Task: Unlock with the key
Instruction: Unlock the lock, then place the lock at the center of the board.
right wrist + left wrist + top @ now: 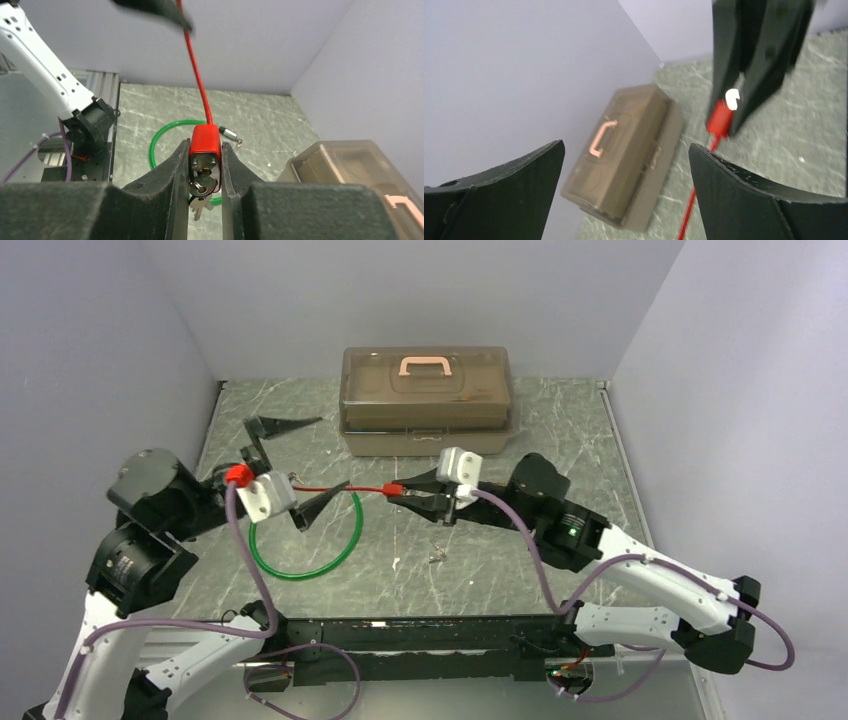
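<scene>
Key (198,206) hangs under red-capped lock (205,141), above table centre | right gripper (205,150): clamped on that lock | left gripper (332,452): jaws wide, empty, just left beside red wire (197,75) | risk: dangling key swings from pinch; fingers snag wire; lock twists in grip

**rig_newbie:** What's your backdrop like from the top camera?

**benchrat:** You've got plain pale-lilac walls: a back wall (400,290), a left wall (90,360) and a right wall (740,390). They box in a grey-green, marble-look surface (565,430). The light's soft and even, with only faint shadows.
</scene>
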### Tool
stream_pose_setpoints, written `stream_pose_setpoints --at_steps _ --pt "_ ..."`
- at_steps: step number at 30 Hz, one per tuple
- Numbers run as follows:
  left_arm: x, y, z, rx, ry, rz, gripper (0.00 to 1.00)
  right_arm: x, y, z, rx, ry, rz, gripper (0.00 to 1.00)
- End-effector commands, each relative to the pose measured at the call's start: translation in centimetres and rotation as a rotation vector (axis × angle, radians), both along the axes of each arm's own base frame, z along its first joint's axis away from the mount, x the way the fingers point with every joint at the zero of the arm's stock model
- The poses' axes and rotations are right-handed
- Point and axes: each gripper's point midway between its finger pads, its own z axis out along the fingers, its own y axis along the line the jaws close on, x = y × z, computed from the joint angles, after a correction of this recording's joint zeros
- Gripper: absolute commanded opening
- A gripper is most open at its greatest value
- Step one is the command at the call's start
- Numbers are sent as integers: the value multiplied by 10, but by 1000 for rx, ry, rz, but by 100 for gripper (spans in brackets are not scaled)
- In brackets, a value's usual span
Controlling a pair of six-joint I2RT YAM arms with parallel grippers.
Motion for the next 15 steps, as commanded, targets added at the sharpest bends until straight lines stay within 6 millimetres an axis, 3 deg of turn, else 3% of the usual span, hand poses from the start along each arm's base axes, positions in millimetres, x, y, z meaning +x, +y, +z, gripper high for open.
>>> stream_pose_setpoints --at_steps 1,4,7,11,15 --pt "-6 12 74 -141 -91 45 100 7 13 1 -4 5 -3 0" --pt "8 18 86 -145 -50 122 99 20 21 -24 -68 37 -36 0" --pt "33 35 78 -86 68 288 99 33 26 -55 -123 90 -57 0" --pt "57 54 48 4 154 458 99 45 40 -98 -175 179 -53 0" --pt "68 66 10 88 199 541 99 61 56 -132 -193 259 -57 0"
